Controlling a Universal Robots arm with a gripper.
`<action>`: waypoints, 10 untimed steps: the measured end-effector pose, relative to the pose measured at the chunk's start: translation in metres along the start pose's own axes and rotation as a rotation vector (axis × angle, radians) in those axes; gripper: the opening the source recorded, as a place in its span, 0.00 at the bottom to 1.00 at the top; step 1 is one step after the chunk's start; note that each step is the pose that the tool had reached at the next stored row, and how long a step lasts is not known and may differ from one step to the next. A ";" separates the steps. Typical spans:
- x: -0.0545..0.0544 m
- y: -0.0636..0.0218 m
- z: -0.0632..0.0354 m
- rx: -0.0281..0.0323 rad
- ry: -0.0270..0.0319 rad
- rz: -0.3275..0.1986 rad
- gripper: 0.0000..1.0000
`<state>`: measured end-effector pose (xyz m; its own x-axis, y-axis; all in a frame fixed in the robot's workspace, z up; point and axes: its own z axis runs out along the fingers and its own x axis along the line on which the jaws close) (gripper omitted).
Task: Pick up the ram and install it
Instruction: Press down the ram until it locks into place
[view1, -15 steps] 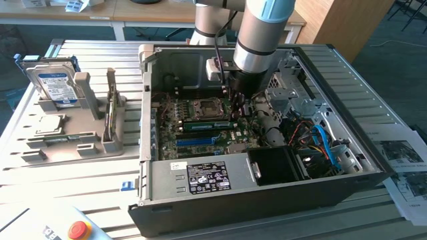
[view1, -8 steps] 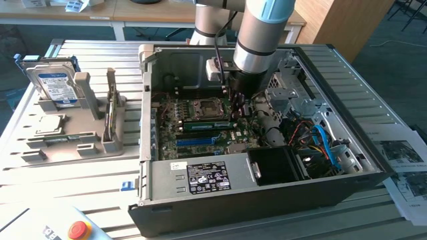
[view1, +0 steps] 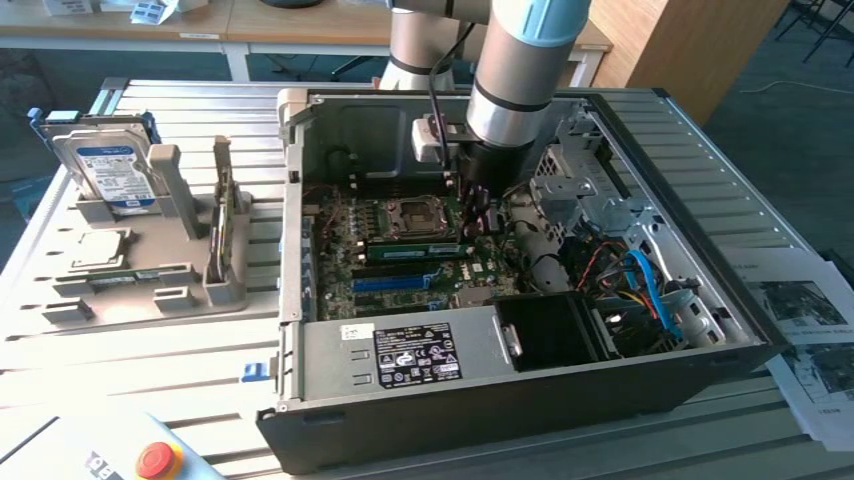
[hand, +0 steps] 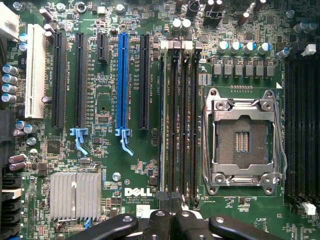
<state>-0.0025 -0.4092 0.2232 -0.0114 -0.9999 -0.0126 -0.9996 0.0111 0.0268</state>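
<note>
The ram (view1: 407, 250) is a green stick standing on edge in a memory slot just in front of the open processor socket (view1: 407, 215), inside the computer case (view1: 507, 400). In the wrist view the ram (hand: 163, 120) shows edge-on along the slot nearest the blue slot strip (hand: 122, 80). My gripper (view1: 470, 222) reaches down into the case at the end of the ram that lies toward the exterior view's right. Its black fingers (hand: 159, 220) are shut, with the tips (hand: 170, 200) over that end of the slot. I cannot tell whether they touch the ram.
Empty black memory slots (hand: 184, 120) lie between the ram and the socket (hand: 242, 135). A power supply (view1: 400, 355), cables (view1: 641, 280) and a drive cage (view1: 587, 185) crowd the case. On the exterior view's left, a grey tray (view1: 200, 290) holds a hard drive (view1: 114, 170) and a silver chip (view1: 100, 248).
</note>
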 end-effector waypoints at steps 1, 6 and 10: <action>0.000 0.0000 0.0001 0.0000 0.0000 0.000 0.10; 0.000 0.0000 0.0002 0.0000 -0.0001 0.000 0.10; 0.000 0.0001 -0.0015 0.0000 -0.0007 0.000 0.10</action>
<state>-0.0025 -0.4091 0.2247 -0.0115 -0.9998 -0.0133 -0.9996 0.0111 0.0269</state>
